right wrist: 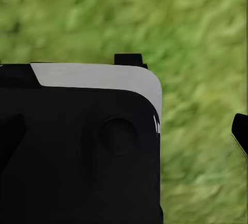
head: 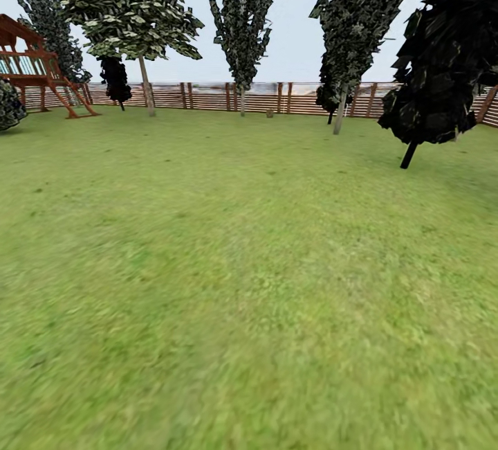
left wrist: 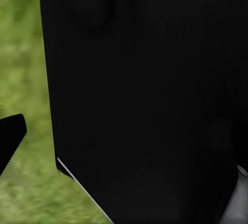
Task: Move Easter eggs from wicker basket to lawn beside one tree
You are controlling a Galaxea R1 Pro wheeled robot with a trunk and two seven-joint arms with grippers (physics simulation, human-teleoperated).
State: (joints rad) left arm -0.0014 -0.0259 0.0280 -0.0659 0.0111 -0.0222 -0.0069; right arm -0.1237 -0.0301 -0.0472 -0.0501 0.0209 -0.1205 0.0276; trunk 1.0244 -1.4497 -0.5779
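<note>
So the whole head view is basically the lawn (head: 249, 284), a big flat sweep of mottled green grass with paler and darker patches, running back to the fence (head: 207, 95), which is brown wood in horizontal slats with upright posts and closes off the far side of the garden. Using that fence as the landmark: right in front of it near the middle stands a tall narrow tree (head: 242, 14) with a thin pale trunk and dark leaves speckled whitish-green. Further along the fence toward the playset is a bushier tree (head: 131, 7) with a straight grey-beige trunk, and a small dark shrubby one just beside it. At the fence's left end sits the wooden playset (head: 34, 62), reddish-brown beams and a slanted ladder. Toward the fence's right end there's another tall speckled tree (head: 360, 14) with a pale leaning trunk, and closer to the camera than the fence, a very dark, almost black tree (head: 443, 55) on a short tilted stem. Pale hazy sky above. Both wrist views show blurry grass behind a smooth black robot housing (left wrist: 144, 100) close to the lens; the one in the right wrist view (right wrist: 77, 152) has a light grey curved edge. Can't tell how either gripper's fingers stand.
</note>
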